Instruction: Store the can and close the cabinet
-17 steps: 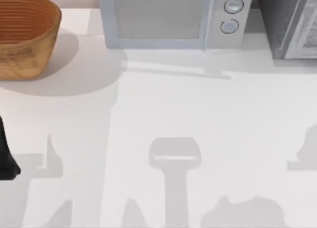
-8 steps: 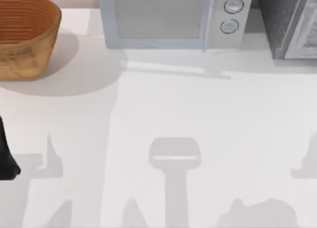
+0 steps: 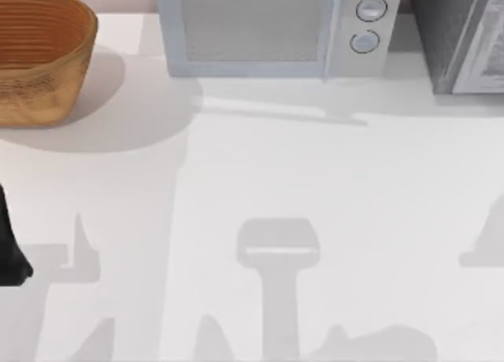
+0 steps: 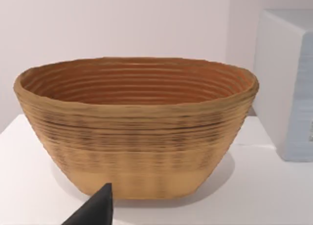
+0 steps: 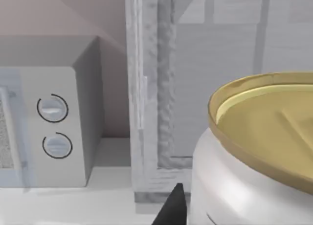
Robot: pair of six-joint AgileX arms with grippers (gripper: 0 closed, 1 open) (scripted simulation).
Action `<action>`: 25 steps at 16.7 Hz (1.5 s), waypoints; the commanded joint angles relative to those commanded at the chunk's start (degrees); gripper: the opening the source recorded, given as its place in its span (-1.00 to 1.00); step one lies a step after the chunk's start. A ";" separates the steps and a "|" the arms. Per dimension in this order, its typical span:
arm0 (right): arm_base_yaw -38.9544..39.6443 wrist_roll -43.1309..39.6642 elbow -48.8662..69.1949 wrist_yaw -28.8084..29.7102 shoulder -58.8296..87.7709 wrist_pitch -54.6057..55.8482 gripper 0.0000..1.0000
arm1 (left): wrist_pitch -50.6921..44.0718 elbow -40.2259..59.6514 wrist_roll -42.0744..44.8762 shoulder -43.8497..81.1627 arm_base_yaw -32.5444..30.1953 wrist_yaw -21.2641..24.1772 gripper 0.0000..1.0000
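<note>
Shadows at the bench's [image 3: 260, 165] right edge and near edge have shifted since a second ago: the grey patch at the right has changed outline, and the low blot at the near right has slid leftward and flattened. Everything standing on the bench has kept its place.

Smooth and white, the bench lies open across its whole middle, crossed by soft grey shadows. Along the far edge stand three things, from right to left: the cabinet [image 3: 457, 39], grey and rough-grained, with a pale framed panel at the top view's right corner; the microwave [image 3: 272, 31], a boxy pale-grey shell with a mesh-textured door and two round dials; and the basket [image 3: 43, 55], an oval bowl of ribbed, coiled tan weave, flaring toward its rim.

Left arm sits parked at the left edge of the bench; one dark fingertip [image 4: 98, 210] points toward the basket, and whether the left fingers are open or closed I cannot tell.

Close against the right wrist camera is the can [image 5: 254, 161], glossy white with a dull gold rimmed top, facing the cabinet's textured frame. A dark fingertip [image 5: 172, 209] lies just beside it; the right fingers probably grip it, though the grasp itself is hidden.
</note>
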 joint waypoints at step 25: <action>6.45 0.47 63.40 7.24 48.04 -15.24 -1.00 | 0.00 0.00 0.00 0.00 0.00 0.00 1.00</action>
